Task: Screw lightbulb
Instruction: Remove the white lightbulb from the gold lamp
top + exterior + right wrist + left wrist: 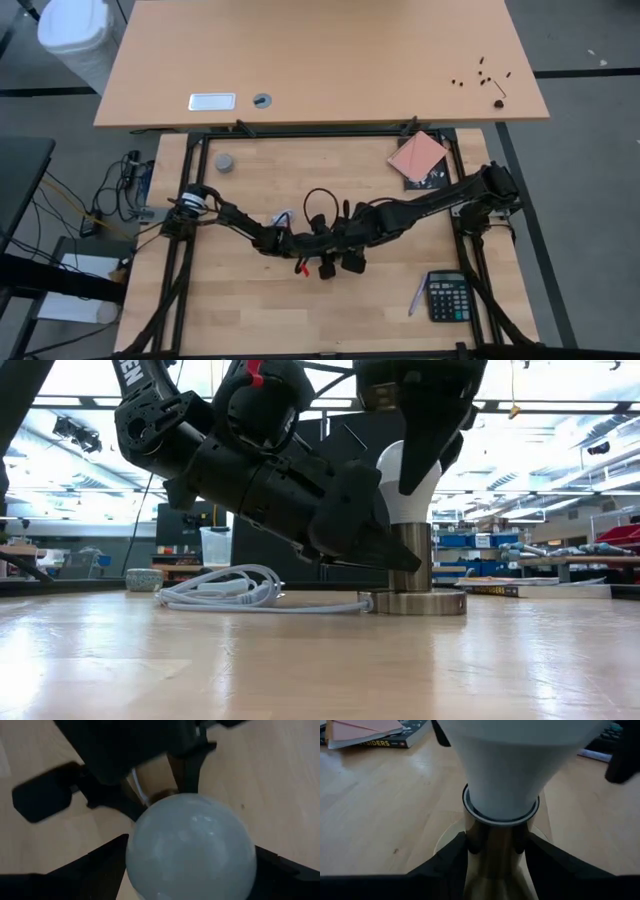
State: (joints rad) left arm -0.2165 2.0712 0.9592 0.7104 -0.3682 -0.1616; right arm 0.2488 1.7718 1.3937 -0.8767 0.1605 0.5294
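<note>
Your lightbulb (408, 488) stands upright in the socket (411, 575) — left end effector (496, 851) clamps the socket, right end effector (190, 865) pinches the bulb; final turns and release remain.

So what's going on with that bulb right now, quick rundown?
Left gripper jaws clamp the metal socket post. Right gripper jaws hold the lightbulb, seated upright in the socket. White cable lies beside the base, clear.

White lightbulb (404, 485) above brushed-metal socket (412, 575). Pale white cable (225, 592). Light wood-grain table (300, 660). Black left tool (495, 857), black right tool (190, 870). Dark calculator (447, 297). Salmon-pink book (417, 156). Grey puck (224, 162).
</note>
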